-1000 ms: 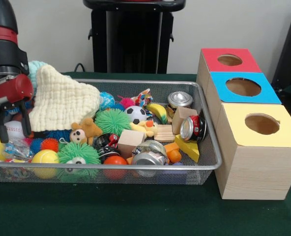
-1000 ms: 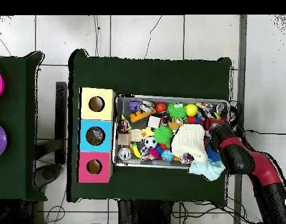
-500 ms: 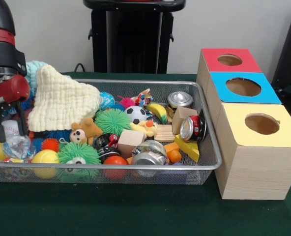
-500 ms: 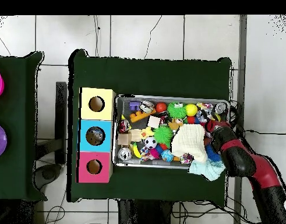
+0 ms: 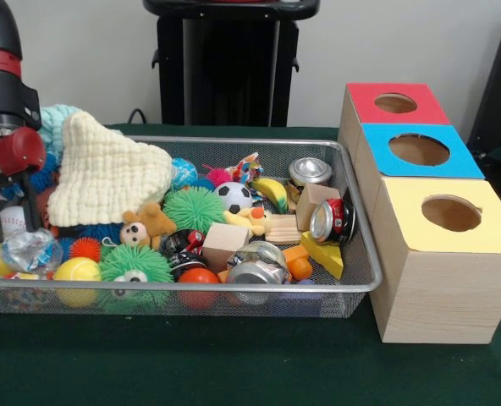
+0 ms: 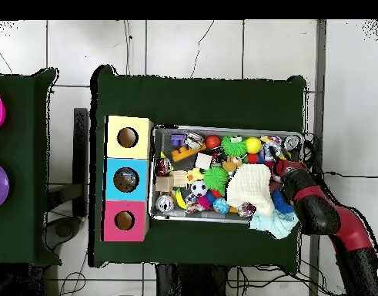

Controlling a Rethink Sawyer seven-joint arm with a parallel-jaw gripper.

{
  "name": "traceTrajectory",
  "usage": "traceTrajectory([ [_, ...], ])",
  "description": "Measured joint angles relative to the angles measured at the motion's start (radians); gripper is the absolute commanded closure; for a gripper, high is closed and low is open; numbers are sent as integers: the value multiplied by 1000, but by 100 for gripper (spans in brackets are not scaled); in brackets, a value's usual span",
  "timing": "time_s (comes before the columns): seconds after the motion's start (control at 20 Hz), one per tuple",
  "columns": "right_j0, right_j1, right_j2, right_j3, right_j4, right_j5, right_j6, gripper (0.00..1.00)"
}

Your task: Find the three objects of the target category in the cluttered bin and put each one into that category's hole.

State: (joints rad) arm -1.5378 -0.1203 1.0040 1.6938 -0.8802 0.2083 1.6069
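Green-clothed table (image 5: 233, 372) carries mesh bin (image 5: 352, 283) of mixed toys beside three-holed box (image 5: 441, 279); gripper (image 5: 3, 211), jaws spread and empty, hangs at the bin's end, evidently searching; target category unidentifiable.

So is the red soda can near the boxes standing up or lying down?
Lying down: the red soda can rests on its side in the wire bin, silver top facing the camera.

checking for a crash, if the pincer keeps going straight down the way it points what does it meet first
Most likely the crinkled clear plastic wrapper ahead of the pincer at the bin's end, with the white baseball behind the fingertips; depth is unclear, so what comes first is uncertain.
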Motion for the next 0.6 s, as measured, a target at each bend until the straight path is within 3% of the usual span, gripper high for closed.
traceTrajectory([
  [0.6,-10,2,5,1,1,0,0,0],
])
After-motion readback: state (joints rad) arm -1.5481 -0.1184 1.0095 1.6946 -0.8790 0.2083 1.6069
